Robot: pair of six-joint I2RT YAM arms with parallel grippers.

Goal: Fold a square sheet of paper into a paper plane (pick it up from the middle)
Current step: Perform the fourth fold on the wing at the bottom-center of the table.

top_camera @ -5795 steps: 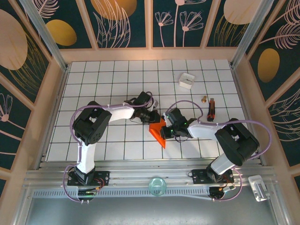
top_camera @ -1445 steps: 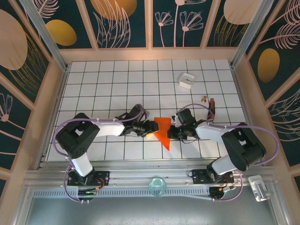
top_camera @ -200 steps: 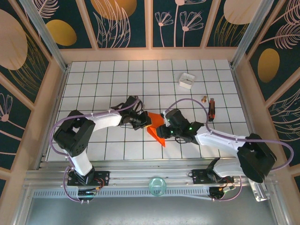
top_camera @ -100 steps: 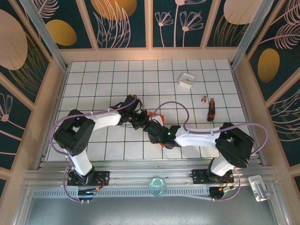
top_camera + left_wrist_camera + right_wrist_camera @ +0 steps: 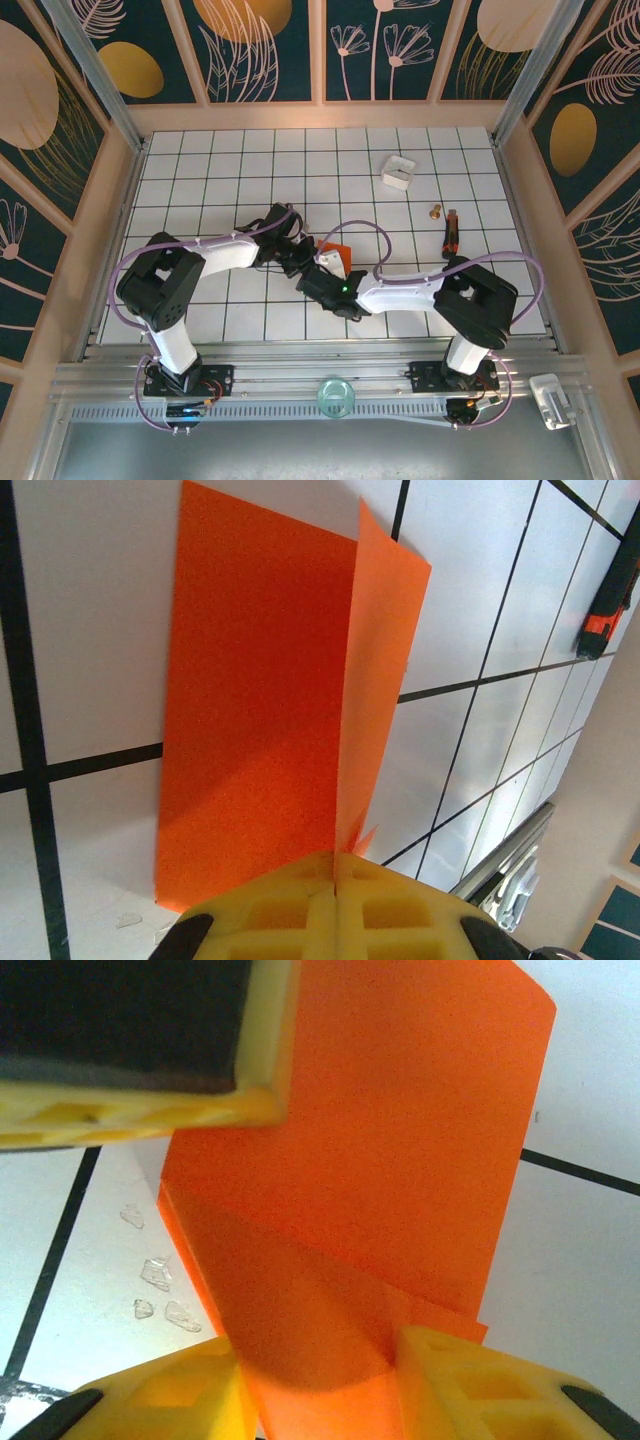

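The square sheet of paper (image 5: 255, 700) is bright orange-red and folded, lying on the white grid table with one flap (image 5: 385, 660) standing up along a crease. My left gripper (image 5: 335, 865) is shut on the near end of that crease. In the top view the left gripper (image 5: 299, 264) and the right gripper (image 5: 322, 279) meet over the paper (image 5: 338, 256), which is mostly hidden under them. My right gripper (image 5: 318, 1380) stands partly open, its yellow fingers (image 5: 480, 1385) either side of a bulging fold of the paper (image 5: 400, 1160). A left finger (image 5: 130, 1050) crosses above.
A small white box (image 5: 398, 171) sits at the back right. A red and black tool (image 5: 451, 232) and a small brass piece (image 5: 436, 211) lie to the right. Clear flecks (image 5: 160, 1290) lie on the table (image 5: 90, 1260) beside the paper.
My right gripper has slid left over the paper toward the left gripper, covering most of it from above. Its elbow has pulled in. The left gripper has closed on the paper.
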